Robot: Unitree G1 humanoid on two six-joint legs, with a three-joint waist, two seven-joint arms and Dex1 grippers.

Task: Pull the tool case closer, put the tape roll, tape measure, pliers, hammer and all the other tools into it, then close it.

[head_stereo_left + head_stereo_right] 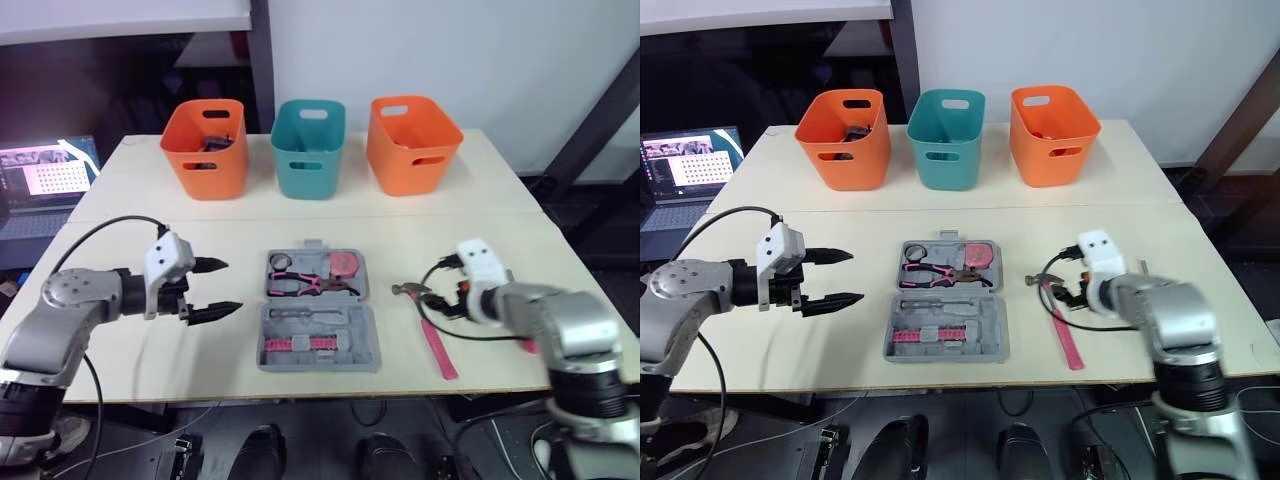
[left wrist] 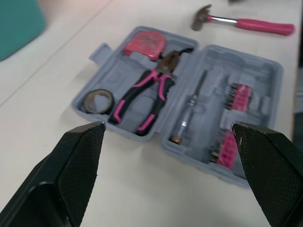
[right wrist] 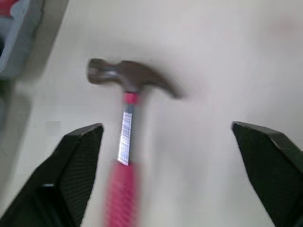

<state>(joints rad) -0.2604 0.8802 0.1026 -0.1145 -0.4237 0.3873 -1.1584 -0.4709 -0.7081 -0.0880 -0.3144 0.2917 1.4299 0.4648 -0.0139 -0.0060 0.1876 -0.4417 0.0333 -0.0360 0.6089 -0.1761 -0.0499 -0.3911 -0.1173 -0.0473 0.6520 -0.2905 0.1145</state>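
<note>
Tool case (image 1: 366,328) open on counter (image 1: 150,340); hammer (image 3: 124,127) outside, by right hand (image 3: 165,126). Left hand (image 1: 232,286) and right both wide, empty.

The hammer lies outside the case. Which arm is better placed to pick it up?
Right. The hammer lies right of the case, just ahead of the open right gripper; the left gripper hangs open on the case's other side.
</note>
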